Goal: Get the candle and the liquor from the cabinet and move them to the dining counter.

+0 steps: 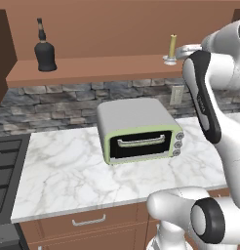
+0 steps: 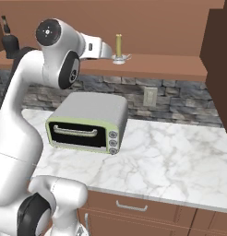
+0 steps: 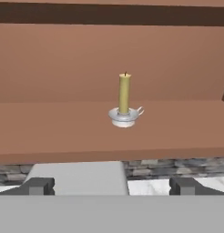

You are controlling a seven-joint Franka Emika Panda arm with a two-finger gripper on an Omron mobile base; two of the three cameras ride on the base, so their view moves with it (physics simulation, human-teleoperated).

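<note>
With the jaws spread wide and empty before the cabinet (image 3: 50, 136) shelf, the candle (image 3: 124, 93) looks light, stiff, probably top-heavy, best pinched low on its stick

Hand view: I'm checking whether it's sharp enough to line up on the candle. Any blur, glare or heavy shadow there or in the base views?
Hand view: the candle is slightly soft-edged but clear, evenly lit, no glare. Left base view: flat rendered light, the liquor reads as a dark shape with little detail. Right base view: the toaster oven casts only a faint shadow.
</note>
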